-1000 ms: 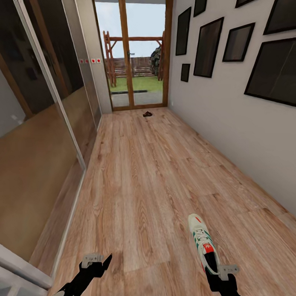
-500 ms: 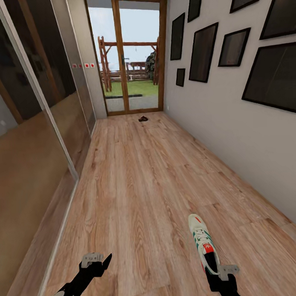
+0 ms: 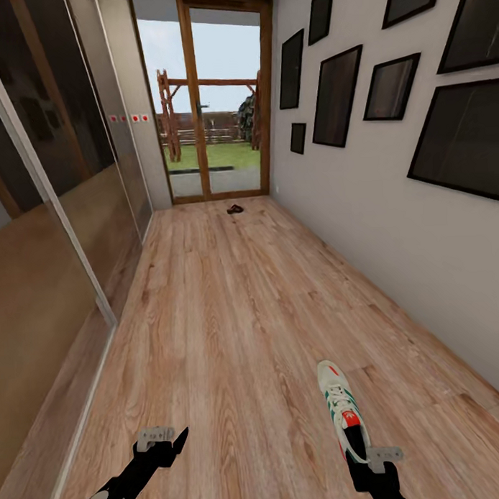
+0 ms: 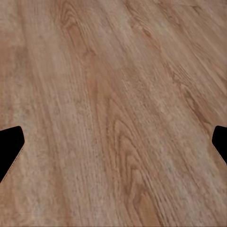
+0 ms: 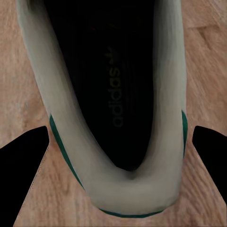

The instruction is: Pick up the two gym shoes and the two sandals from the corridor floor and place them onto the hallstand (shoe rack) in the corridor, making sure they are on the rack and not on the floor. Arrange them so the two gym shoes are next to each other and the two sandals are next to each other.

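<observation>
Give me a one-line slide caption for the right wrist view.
Right gripper straddling the heel of a white gym shoe with green trim, dark insole showing, above the light wood-grain floor.

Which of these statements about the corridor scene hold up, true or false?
1. A white gym shoe sits at the right gripper. True.
2. The left gripper holds a sandal. False: nothing shows between its fingertips, just the corridor floor below.
3. A small dark item lies on the floor near the glass door. True.
4. Framed pictures hang on the left-hand wall. False: they hang on the right-hand wall; the left side is mirrored panels.
5. The right wrist view looks into the shoe's opening. True.
</observation>
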